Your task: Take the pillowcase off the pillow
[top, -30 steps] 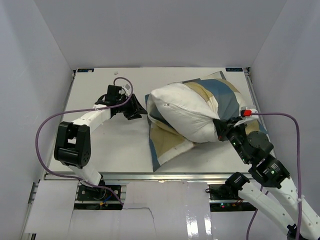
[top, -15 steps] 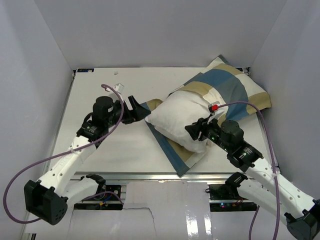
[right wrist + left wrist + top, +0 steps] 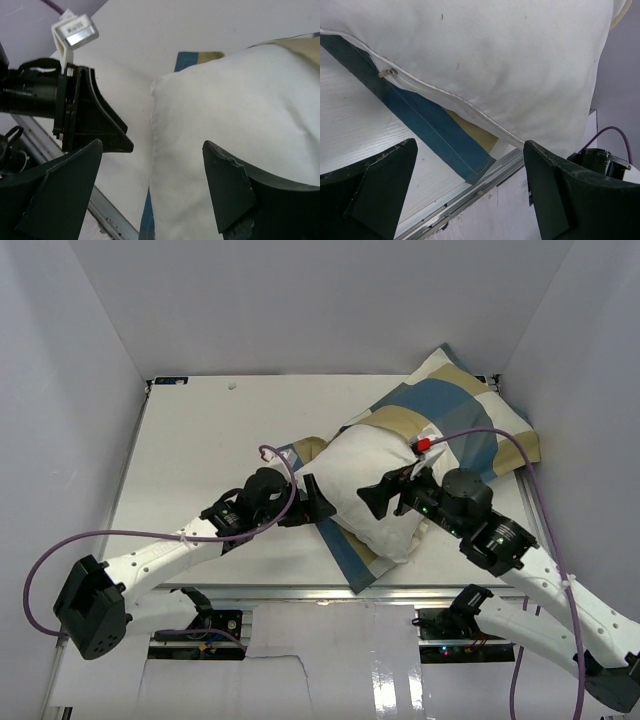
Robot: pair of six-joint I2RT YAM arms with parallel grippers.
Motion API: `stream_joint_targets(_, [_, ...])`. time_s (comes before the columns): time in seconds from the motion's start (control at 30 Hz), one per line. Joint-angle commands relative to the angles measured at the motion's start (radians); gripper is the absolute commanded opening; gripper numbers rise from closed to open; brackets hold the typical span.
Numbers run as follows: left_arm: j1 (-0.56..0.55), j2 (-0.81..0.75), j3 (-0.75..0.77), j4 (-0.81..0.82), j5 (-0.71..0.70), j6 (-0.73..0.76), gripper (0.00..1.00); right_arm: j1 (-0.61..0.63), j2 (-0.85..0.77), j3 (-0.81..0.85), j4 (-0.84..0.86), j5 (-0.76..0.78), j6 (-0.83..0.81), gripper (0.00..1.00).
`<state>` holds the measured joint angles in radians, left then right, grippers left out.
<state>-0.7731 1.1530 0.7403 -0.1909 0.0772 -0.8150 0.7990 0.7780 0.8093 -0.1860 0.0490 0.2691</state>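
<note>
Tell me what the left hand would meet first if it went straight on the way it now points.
The left hand would most likely meet the pillow first, at its lower seam. The blue edge of the pillowcase lies just under it, so depth leaves some doubt.

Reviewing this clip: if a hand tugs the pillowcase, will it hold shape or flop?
Probably floppy: the pillowcase lies flat under the pillow. Likely light, as its edge looks thin. It may resist pulling, since the pillow rests on it.

The pillow lies on the pillowcase, on the tabletop.
The pillowcase spreads toward 1 o'clock; left tool at the pillow's 8, right tool at 4.
</note>
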Motion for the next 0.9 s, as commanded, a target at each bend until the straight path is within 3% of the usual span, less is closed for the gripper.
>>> stream_joint_targets(0.0, [-0.04, 0.004, -0.027, 0.089, -0.125, -0.058, 0.98, 0.002, -0.066, 0.067, -0.092, 0.181, -0.037, 0.87])
stream_joint_targets(0.23, [-0.12, 0.132, -0.039, 0.31, -0.194, -0.159, 0.98, 0.0, -0.121, 0.048, -0.148, 0.362, -0.028, 0.9])
stream_joint_targets(0.5, [-0.206, 0.372, 0.108, 0.329, -0.347, -0.19, 0.95, 0.002, -0.111, 0.011, -0.156, 0.462, -0.057, 0.92])
stream_joint_targets(0.53, [-0.207, 0.376, 0.105, 0.334, -0.361, -0.202, 0.89, 0.002, -0.111, 0.008, -0.156, 0.462, -0.062, 0.92])
stream_joint_targets(0.6, [-0.207, 0.357, 0.091, 0.349, -0.381, -0.202, 0.67, -0.001, -0.118, -0.008, -0.168, 0.482, -0.071, 0.9])
stream_joint_targets(0.63, [-0.207, 0.341, 0.085, 0.35, -0.405, -0.202, 0.4, -0.001, -0.134, -0.019, -0.174, 0.492, -0.064, 0.9])
stream_joint_targets(0.7, [-0.204, 0.306, 0.079, 0.349, -0.433, -0.184, 0.23, -0.001, -0.172, -0.06, -0.178, 0.503, -0.05, 0.89])
stream_joint_targets(0.73, [-0.206, 0.26, 0.079, 0.346, -0.453, -0.174, 0.0, -0.001, -0.184, -0.073, -0.178, 0.505, -0.029, 0.89])
stream_joint_targets(0.87, [-0.196, 0.153, 0.154, 0.205, -0.525, -0.128, 0.0, -0.001, -0.241, -0.127, -0.202, 0.483, 0.044, 0.9])
